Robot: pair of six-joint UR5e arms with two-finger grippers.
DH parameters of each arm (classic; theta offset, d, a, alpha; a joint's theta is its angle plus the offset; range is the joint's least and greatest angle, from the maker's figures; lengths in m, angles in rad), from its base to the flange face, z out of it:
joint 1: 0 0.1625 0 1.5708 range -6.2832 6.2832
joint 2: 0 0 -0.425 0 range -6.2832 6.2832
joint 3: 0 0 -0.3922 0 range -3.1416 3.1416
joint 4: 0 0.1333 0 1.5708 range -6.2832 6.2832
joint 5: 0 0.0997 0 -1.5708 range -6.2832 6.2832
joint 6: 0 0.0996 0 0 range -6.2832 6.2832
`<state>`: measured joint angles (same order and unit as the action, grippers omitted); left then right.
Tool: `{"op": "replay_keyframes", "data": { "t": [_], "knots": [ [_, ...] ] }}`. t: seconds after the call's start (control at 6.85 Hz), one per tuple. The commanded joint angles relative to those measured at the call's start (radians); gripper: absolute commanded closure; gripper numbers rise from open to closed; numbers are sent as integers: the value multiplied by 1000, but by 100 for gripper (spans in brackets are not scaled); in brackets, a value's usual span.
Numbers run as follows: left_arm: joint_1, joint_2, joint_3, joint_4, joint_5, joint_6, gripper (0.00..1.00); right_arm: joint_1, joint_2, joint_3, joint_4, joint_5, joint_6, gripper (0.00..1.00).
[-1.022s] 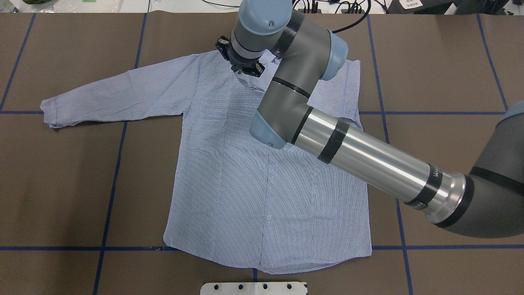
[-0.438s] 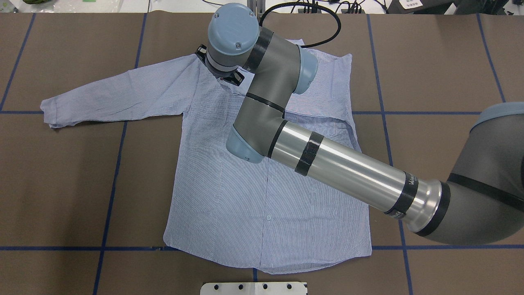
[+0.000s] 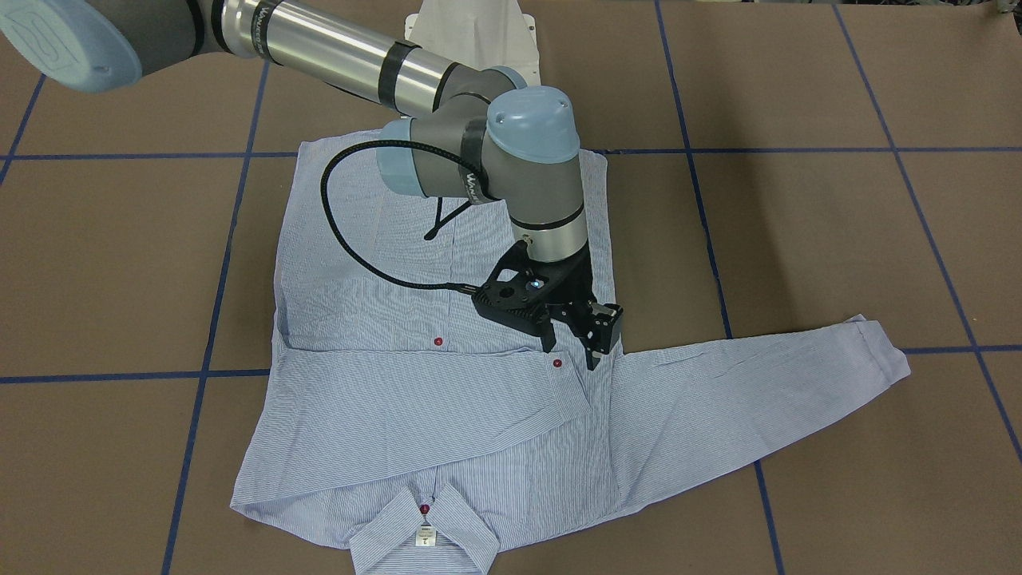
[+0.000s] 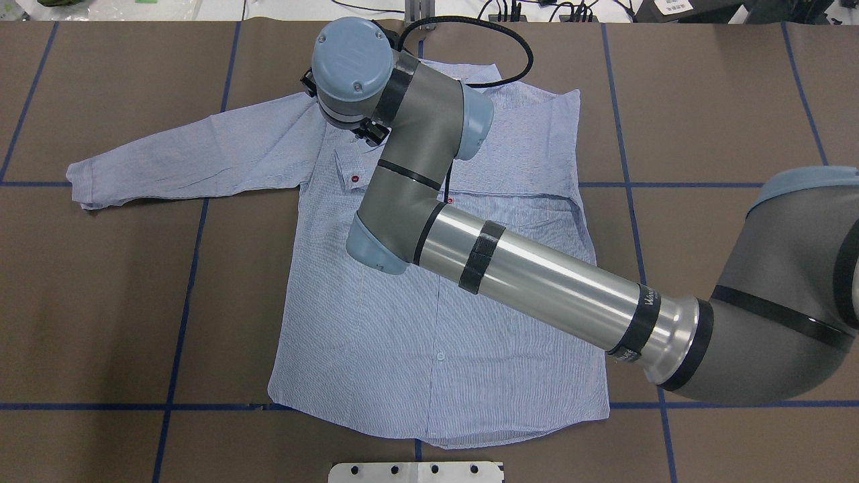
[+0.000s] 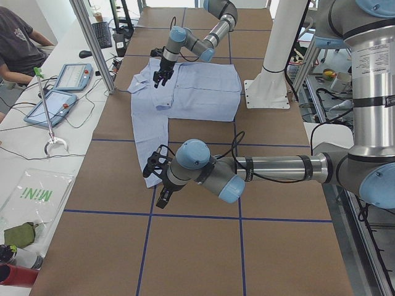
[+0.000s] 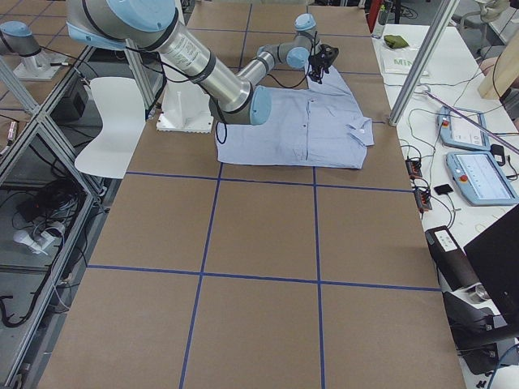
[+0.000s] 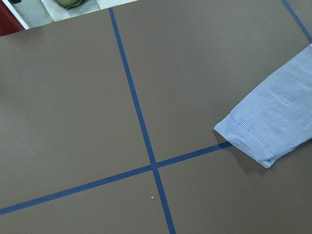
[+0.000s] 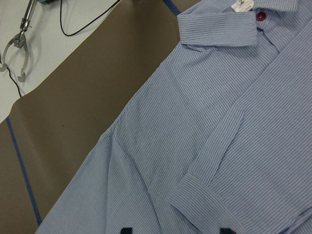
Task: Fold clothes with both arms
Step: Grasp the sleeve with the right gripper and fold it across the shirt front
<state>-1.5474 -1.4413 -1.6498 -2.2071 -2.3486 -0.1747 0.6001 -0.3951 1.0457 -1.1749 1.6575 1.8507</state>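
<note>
The light blue striped shirt (image 4: 402,335) lies flat, front up, collar (image 3: 423,527) at the far edge. One sleeve (image 3: 415,399) is folded across the chest, its cuff (image 4: 349,168) by a red button. The other sleeve (image 4: 194,154) stretches out sideways. My right gripper (image 3: 572,357) hovers well above that folded cuff, near the shoulder, open and holding nothing; its fingertips (image 8: 126,229) show apart in the right wrist view. My left gripper (image 5: 159,184) hangs by the outstretched sleeve's cuff (image 7: 273,126); it is wide open.
The brown table cover (image 4: 100,302) carries a grid of blue tape lines (image 4: 181,322). The white pedestal base (image 3: 471,32) stands at the robot's side of the table. Tablets (image 5: 58,92) and a seated person (image 5: 18,43) are on a side bench beyond the table's far edge.
My right arm has swung left across the top of the shirt, from the collar towards the shoulder. The folded sleeve's cuff now lies uncovered on the chest.
</note>
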Motion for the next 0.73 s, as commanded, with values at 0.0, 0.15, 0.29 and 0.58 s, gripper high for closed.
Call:
{"op": "replay_keyframes", "data": {
  "t": [0.0, 0.15, 0.29, 0.58],
  "knots": [
    [111, -111, 126, -72, 3, -104, 0, 10, -13, 72, -31, 7, 2, 0],
    [174, -201, 218, -97, 5, -199, 0, 19, -86, 173, -82, 25, -4, 0],
    [231, -282, 296, -98, 6, -327, 0, 53, -223, 330, -89, 57, -25, 0],
    [257, -365, 431, -115, 8, -469, 3, 145, -518, 605, -88, 190, -204, 0]
  ]
}}
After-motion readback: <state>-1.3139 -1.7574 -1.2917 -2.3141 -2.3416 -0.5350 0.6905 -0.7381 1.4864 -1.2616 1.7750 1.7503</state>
